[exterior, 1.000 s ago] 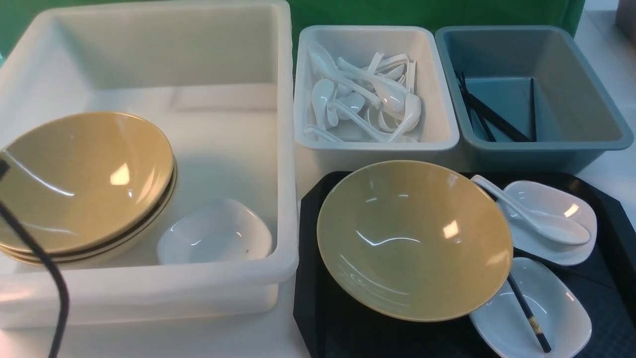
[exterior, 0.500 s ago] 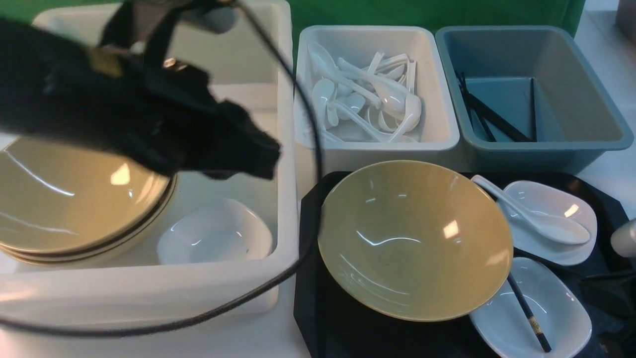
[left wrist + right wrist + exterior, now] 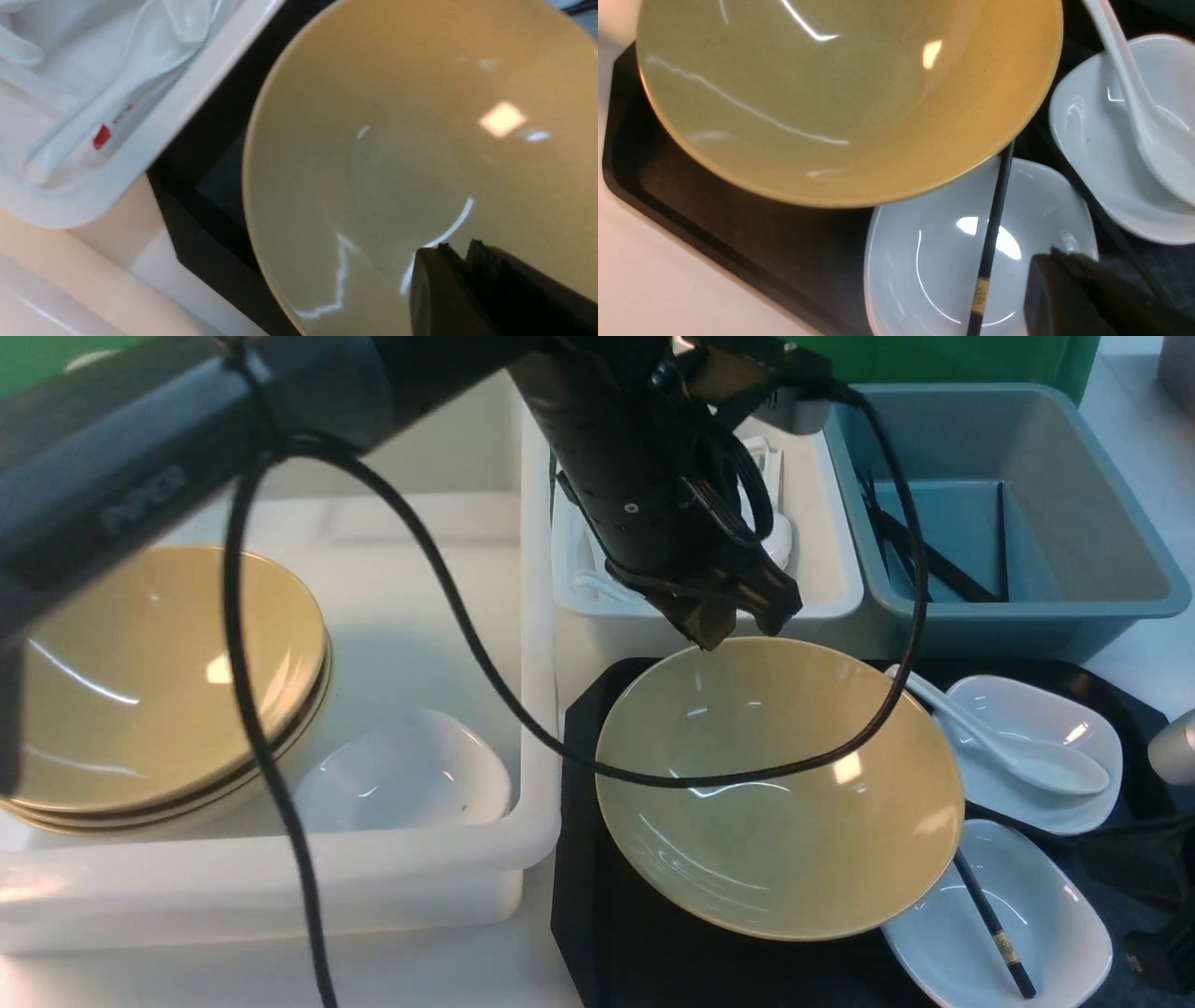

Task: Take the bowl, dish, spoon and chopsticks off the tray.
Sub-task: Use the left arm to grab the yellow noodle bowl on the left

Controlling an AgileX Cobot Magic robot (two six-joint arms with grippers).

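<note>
- The right gripper (image 3: 1041, 275), jaws pressed together on nothing, hangs low over the near right corner of the black tray (image 3: 583, 915).
- Just left of it, the near dish (image 3: 924, 261) carries one of the chopsticks (image 3: 994, 219). Its gold band lies closest to the gripper, and the mark on the band is too small to read.
- Farther left, the bowl (image 3: 780, 789) sits on the tray, its rim overlapping that dish and the stick's thin end.
- Beyond the right gripper, the spoon (image 3: 1027, 756) rests in the far dish (image 3: 1074, 807), handle pointing toward the left gripper.
- The left gripper (image 3: 738, 621), starting to open and empty, hovers just above the bowl's far rim.
- Behind it is a white bin (image 3: 822, 588) of spoons; one handle bears a red mark (image 3: 102, 136), blurred beyond reading.
- To the left gripper's right stands a grey-blue bin (image 3: 1027, 616).
- To its left, a large tub (image 3: 280, 887) holds stacked bowls (image 3: 159, 672).
</note>
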